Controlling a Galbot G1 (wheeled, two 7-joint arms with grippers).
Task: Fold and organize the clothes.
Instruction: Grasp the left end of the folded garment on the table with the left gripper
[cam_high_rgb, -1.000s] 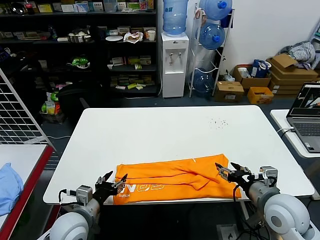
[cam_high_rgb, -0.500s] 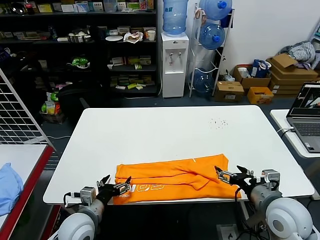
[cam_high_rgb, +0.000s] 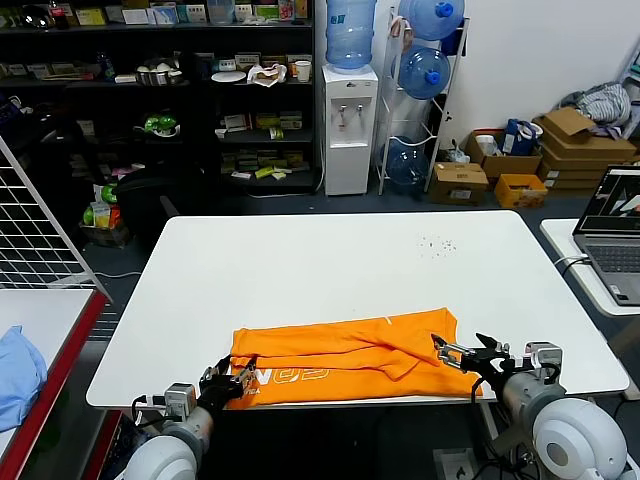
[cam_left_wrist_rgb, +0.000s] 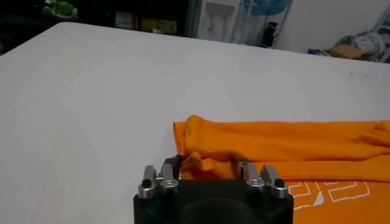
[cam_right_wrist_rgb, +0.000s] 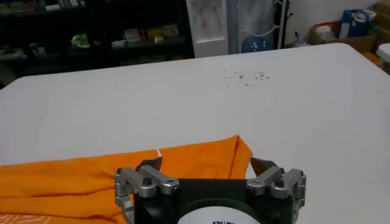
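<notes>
The clothes are one orange T-shirt (cam_high_rgb: 345, 355) folded into a long strip, lying along the white table's (cam_high_rgb: 330, 265) near edge with pale lettering (cam_high_rgb: 290, 377) facing up. My left gripper (cam_high_rgb: 232, 374) is low at the shirt's left end. In the left wrist view its fingers (cam_left_wrist_rgb: 177, 165) stand apart around a bunched corner of orange fabric (cam_left_wrist_rgb: 204, 165). My right gripper (cam_high_rgb: 466, 354) is at the shirt's right end. It is open, and its fingertips (cam_right_wrist_rgb: 263, 165) straddle the corner of the cloth (cam_right_wrist_rgb: 228, 155) without pinching it.
A laptop (cam_high_rgb: 612, 232) sits on a side table at the right. A light blue cloth (cam_high_rgb: 18, 372) lies on a low table at the left, in front of a white wire rack (cam_high_rgb: 40, 235). Dark specks (cam_high_rgb: 437, 243) dot the table's far right.
My left gripper has sunk toward the near edge and its fingers have drawn closer around the shirt's left corner. The right gripper barely moved and opened slightly wider.
</notes>
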